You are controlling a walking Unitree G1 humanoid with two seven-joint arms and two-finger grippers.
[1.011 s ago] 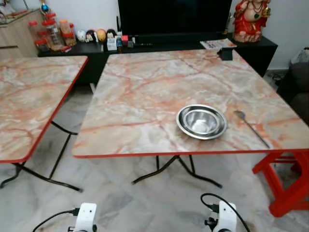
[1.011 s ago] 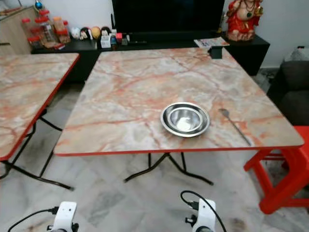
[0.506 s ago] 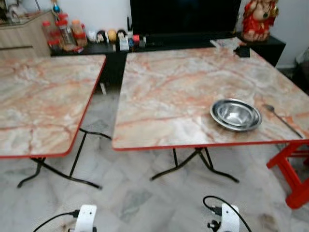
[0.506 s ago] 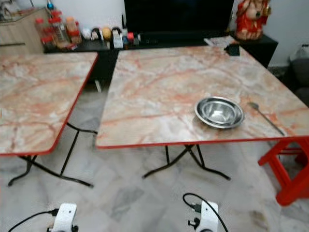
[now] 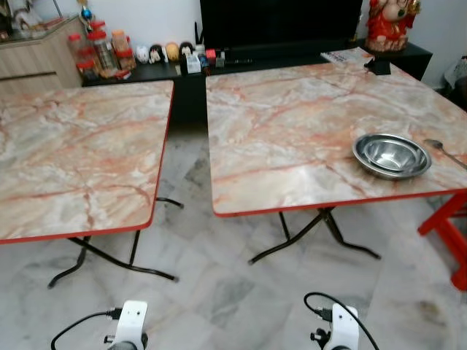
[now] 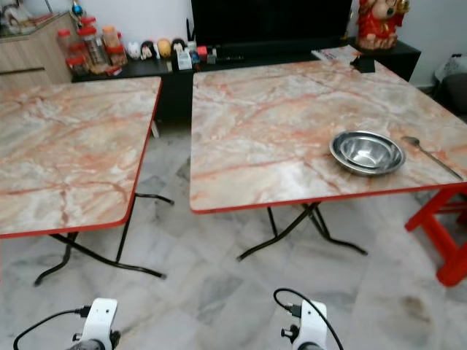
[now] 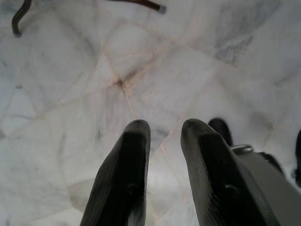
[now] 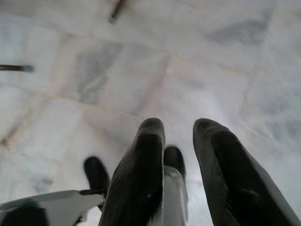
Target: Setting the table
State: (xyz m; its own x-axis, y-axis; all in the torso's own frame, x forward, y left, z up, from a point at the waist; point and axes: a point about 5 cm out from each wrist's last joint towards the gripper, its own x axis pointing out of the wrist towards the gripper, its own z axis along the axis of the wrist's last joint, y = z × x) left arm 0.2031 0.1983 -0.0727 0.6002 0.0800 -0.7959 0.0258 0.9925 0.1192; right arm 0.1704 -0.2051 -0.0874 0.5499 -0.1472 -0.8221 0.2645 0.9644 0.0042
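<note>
A steel bowl (image 5: 391,155) sits near the front right of the right marble-patterned table (image 5: 292,124). A metal spoon (image 6: 430,154) lies just to the right of the bowl, close to the table's right edge. A second table of the same kind (image 5: 73,160) stands on the left, the part in view bare. Both arms hang low in front of me, far below the tabletops. My left gripper (image 7: 162,127) points at the tiled floor, open, with nothing between its fingers. My right gripper (image 8: 181,125) hangs the same way, open over the floor.
A narrow gap of floor (image 5: 186,182) runs between the two tables, whose black folding legs (image 5: 306,233) spread underneath. A red stool (image 5: 449,233) stands at the right. Behind are a black TV cabinet (image 5: 146,73) with jars and figurines, and a red statue (image 5: 389,22).
The camera has swung to the left: the left table takes up more of the picture, and the bowl and spoon sit further right. Nothing on the tables has moved.
</note>
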